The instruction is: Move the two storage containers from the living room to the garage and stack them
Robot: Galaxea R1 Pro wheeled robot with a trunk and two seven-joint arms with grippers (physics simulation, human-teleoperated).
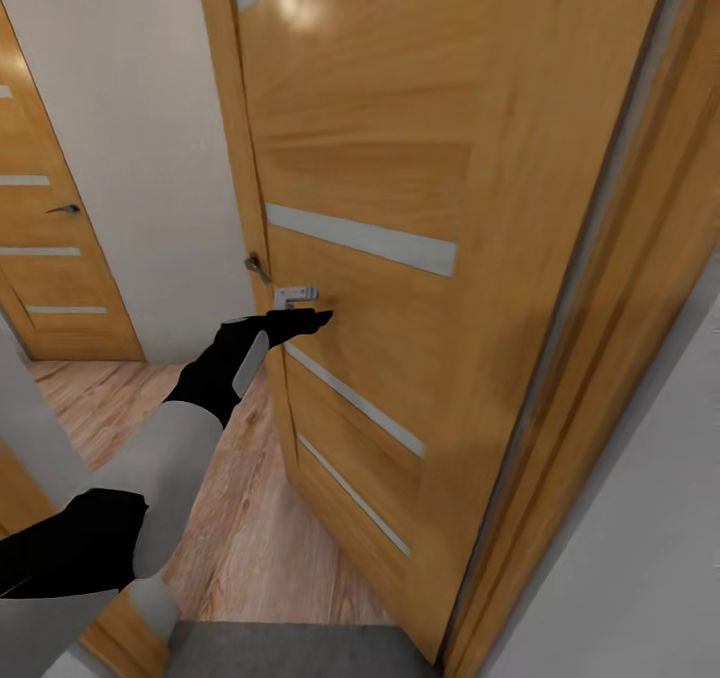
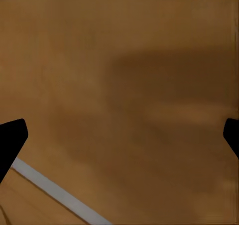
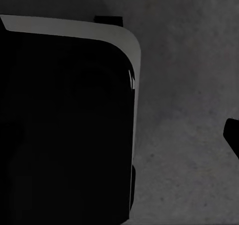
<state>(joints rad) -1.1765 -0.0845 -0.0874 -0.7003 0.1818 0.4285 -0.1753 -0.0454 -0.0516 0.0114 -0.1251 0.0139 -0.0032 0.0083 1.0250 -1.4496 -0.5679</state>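
Light wood plank flooring (image 1: 250,518) and a pale wall frame the head view, where the left gripper (image 1: 305,323) reaches out to the tall honey-coloured wooden door with grey inlaid strips (image 1: 400,208), just below its metal handle (image 1: 258,267). Seen from the left wrist, the fingertips (image 2: 11,138) stand spread wide before the door panel, so a flat, steady push near the handle edge should swing it best. From the right wrist, dark grey speckled concrete floor (image 3: 189,85) lies beside the robot's black base (image 3: 64,130); whether that gripper is spread I cannot tell, and the containers are nowhere visible.

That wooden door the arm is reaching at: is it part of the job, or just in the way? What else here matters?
Belongs to the job:
- left gripper, its fingers spread apart at the door
- dark grey floor
- wooden door

Just there:
- door handle
- second door
- plank floor
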